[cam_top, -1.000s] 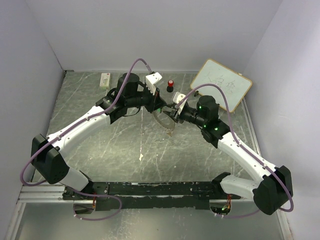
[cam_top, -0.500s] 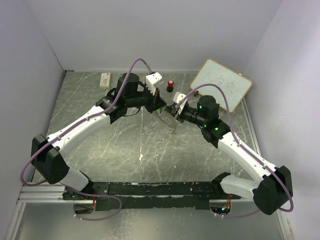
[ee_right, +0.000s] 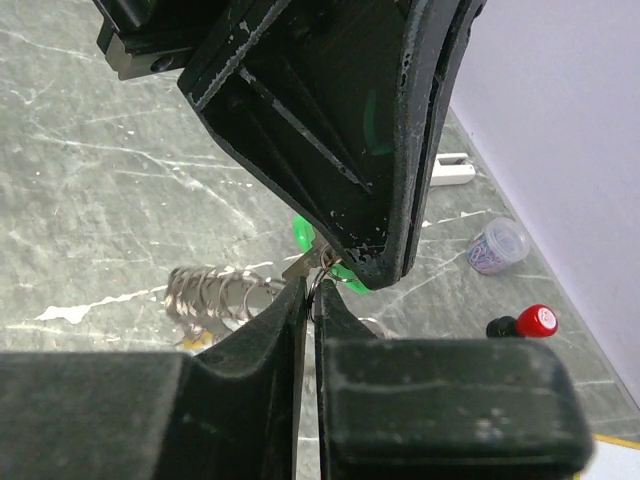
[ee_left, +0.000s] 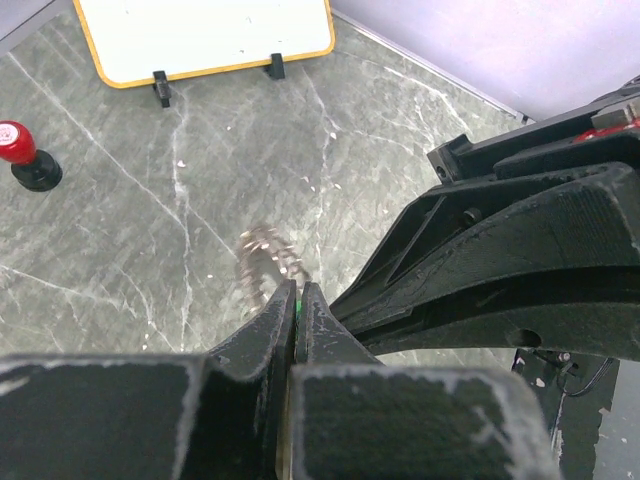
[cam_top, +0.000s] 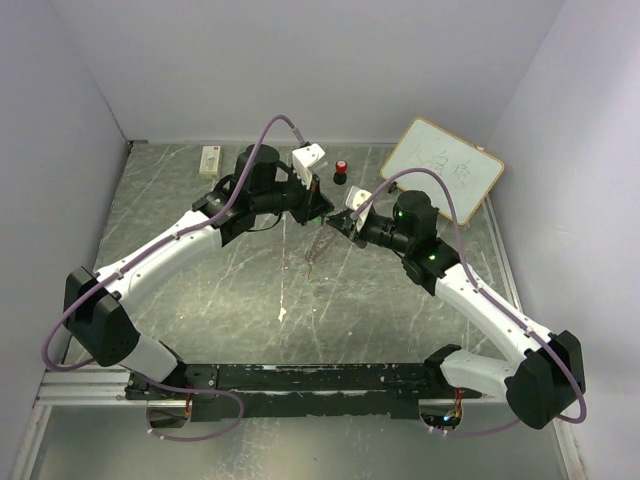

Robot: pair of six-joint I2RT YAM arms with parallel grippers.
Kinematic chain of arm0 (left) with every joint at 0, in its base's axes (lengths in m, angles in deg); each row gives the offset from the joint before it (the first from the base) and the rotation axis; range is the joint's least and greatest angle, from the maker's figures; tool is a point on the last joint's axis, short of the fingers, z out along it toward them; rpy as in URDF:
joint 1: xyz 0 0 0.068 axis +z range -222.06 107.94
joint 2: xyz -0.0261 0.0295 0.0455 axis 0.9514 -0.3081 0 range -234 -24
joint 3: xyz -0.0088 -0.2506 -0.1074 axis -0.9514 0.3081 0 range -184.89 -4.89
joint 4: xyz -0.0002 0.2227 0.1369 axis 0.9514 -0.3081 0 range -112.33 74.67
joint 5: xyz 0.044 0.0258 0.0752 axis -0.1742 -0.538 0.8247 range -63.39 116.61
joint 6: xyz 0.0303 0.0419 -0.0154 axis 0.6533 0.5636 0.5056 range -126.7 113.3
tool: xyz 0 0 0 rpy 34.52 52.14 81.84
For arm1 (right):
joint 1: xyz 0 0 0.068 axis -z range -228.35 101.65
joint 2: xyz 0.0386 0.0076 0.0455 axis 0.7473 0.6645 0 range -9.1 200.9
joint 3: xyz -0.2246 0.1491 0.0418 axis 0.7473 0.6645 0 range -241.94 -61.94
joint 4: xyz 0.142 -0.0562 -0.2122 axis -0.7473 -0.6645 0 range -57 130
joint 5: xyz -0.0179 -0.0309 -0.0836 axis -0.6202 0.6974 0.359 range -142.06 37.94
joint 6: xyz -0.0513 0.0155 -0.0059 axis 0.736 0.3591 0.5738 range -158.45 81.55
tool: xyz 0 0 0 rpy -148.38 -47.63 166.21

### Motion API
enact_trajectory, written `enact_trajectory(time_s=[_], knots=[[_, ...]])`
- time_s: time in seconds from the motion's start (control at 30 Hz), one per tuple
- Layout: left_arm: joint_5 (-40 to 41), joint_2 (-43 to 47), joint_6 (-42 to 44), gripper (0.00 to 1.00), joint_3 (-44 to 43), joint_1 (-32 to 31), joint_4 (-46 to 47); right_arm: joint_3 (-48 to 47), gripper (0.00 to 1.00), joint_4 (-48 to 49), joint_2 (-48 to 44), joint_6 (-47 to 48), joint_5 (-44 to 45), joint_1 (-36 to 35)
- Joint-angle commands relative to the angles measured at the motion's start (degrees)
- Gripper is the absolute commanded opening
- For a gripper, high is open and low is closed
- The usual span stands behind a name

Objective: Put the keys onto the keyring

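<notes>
My left gripper [cam_top: 322, 211] and right gripper [cam_top: 339, 222] meet tip to tip above the table's middle back. In the left wrist view the left gripper [ee_left: 297, 291] is shut on the green key [ee_left: 296, 303], which shows only as a green sliver. In the right wrist view the green key [ee_right: 303, 233] sits under the left fingers, with its silver shaft at my right gripper [ee_right: 312, 291]. That gripper is shut on a thin wire of the keyring [ee_right: 215, 292]. The keyring [cam_top: 316, 250] hangs below the tips, blurred in the left wrist view [ee_left: 265, 262]. A yellow-orange key head [ee_right: 192, 340] shows under the ring.
A red-capped black knob [cam_top: 341, 172] stands behind the grippers. A whiteboard [cam_top: 442, 165] leans at the back right. A white block [cam_top: 209, 160] lies at the back left. A small cup of clips [ee_right: 498, 245] shows in the right wrist view.
The keyring has swung left and now hangs narrow and edge-on. The right gripper has shifted slightly left and closer to the left gripper.
</notes>
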Motion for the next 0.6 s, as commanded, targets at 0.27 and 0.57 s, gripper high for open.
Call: enact_trajectory(time_s=[0.27, 0.57], knots=[[1.8, 0.4, -2.6, 0.07, -1.2, -0.3, 6.6, 3.6, 0.0, 10.1, -2.2, -6.9, 1.2, -0.3], [7.6, 3.4, -5.8, 0.07, 3.8, -0.1, 12.4, 8.8, 0.0, 22.0, -6.5, -12.1, 1.2, 0.7]])
